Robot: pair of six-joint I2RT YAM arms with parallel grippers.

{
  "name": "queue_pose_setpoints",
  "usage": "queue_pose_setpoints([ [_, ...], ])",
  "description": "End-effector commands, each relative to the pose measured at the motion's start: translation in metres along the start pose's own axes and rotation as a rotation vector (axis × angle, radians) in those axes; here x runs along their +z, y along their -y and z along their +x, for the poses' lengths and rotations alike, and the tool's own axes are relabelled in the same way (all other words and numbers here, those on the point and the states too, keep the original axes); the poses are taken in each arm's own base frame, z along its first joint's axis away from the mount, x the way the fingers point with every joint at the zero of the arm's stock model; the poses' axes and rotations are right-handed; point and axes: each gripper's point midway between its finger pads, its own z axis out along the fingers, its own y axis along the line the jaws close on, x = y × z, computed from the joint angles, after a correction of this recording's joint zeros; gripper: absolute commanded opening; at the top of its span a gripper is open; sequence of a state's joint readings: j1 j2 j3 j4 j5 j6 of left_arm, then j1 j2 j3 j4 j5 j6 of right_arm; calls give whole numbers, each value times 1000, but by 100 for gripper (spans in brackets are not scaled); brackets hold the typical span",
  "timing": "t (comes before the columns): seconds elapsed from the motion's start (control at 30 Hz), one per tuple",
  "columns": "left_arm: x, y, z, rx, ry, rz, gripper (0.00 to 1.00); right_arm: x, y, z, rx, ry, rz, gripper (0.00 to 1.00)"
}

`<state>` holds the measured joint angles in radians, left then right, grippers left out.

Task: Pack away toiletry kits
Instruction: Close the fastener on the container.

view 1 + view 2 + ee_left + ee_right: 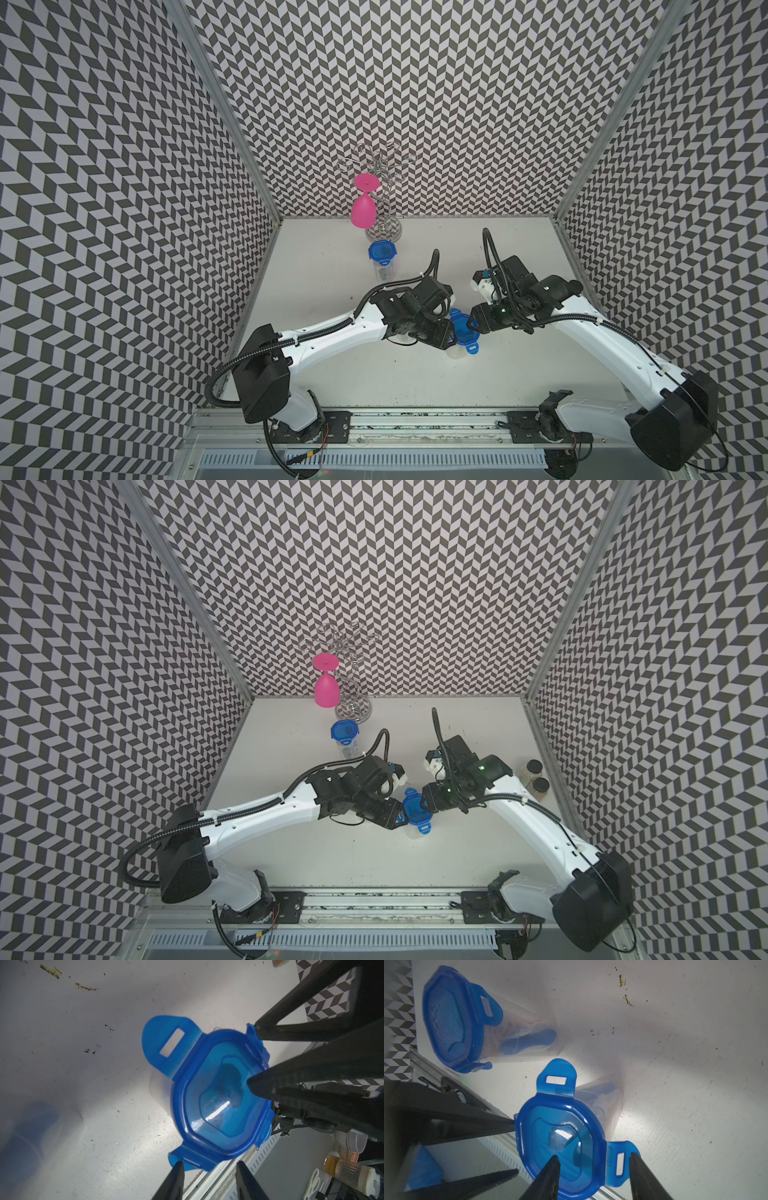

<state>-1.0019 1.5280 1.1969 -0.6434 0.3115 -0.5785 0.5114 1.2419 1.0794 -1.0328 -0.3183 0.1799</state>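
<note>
A clear jar with a blue clip-tab lid stands mid-table between both grippers. A white-blue tube shows through its wall. My right gripper is open at this lid: one fingertip rests on the lid top, the other presses a side tab from outside. My left gripper is open at the opposite tab, which touches only one finger. A further tab sticks out flat. A second closed jar stands further back with a blue toothbrush inside.
A pink goblet hangs upside down on a silver wire rack at the back, just behind the second jar. Two small dark-lidded jars stand by the right wall. A metal rail runs along the table's front edge.
</note>
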Motion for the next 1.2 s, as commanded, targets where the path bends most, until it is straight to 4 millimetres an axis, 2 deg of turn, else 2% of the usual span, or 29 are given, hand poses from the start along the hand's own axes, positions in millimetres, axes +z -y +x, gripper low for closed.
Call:
queue_pose_setpoints([
  [0.0,7,3,-4,0,14,12,44,0,-7,-3,-31,26,-31,53],
  [0.27,13,8,-9,21,17,35,43,4,-14,0,-16,-1,-80,53],
  [0.43,18,8,-9,23,14,44,43,13,-22,9,10,-68,-139,53],
  [0.67,21,8,-14,27,27,69,43,12,-29,10,21,-56,-186,53],
  [0.9,22,6,-20,41,63,108,43,19,-32,24,52,-76,-232,53],
  [1.0,23,2,-23,37,72,108,43,19,-31,26,52,-75,-232,52],
  [1.17,18,6,-30,53,109,125,44,20,-32,27,55,-82,-240,52],
])
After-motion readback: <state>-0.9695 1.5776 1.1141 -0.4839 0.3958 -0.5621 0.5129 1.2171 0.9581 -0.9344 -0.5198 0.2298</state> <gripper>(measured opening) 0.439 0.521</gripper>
